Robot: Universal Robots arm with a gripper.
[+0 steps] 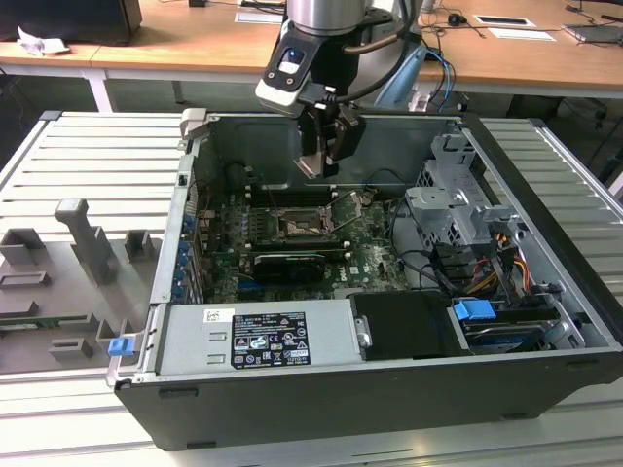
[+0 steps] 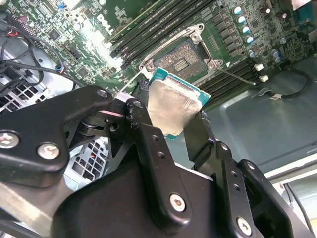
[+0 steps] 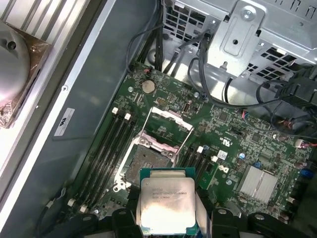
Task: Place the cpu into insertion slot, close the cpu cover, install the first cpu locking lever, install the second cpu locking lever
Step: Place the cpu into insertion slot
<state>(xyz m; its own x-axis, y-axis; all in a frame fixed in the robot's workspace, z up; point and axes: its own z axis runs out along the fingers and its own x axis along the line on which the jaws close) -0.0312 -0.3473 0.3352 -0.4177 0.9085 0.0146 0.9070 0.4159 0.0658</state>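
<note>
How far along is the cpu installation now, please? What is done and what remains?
Done: the pincer grips the cpu. In hand: it hangs above the board, near the empty insertion slot. Left: seating it, shutting the open cpu cover, both levers.

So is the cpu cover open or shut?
Open. In the first wrist view the cpu cover stands swung back off the insertion slot, whose dark centre is bare; the gripper holds the cpu.

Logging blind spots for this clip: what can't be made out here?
Underside of the chip: faces away in both wrist views, held in the tool.
Corner of the socket: covered by the chip in the second wrist view.
Detail inside the socket: too small in the exterior view.
</note>
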